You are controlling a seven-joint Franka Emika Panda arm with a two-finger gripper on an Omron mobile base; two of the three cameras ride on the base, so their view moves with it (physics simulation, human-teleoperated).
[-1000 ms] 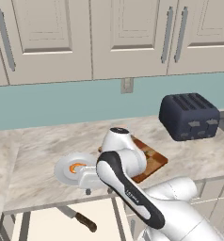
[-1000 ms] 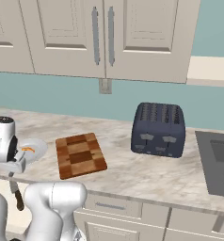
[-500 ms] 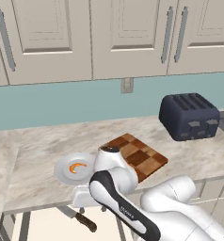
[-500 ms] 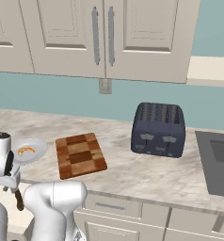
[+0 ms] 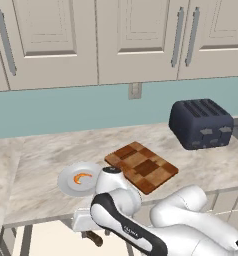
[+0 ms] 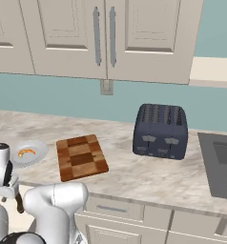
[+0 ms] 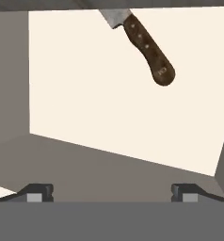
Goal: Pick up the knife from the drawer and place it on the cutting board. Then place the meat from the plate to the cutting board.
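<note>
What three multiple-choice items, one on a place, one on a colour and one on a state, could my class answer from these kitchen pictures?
1. Where does the meat lie?
A. on the cutting board
B. on the plate
C. in the drawer

2. What colour is the knife handle?
A. dark brown
B. white
C. red

3. How do the gripper jaws stand?
A. shut on the knife
B. shut on the meat
C. open, holding nothing

Answers:
1. B: the orange piece rests on the plate, left of the cutting board in the left base view.
2. A: the hand view shows a dark brown handle lying on the pale floor of the drawer.
3. C: in the hand view the two tips stand wide apart, with the knife lying well beyond them.
</note>
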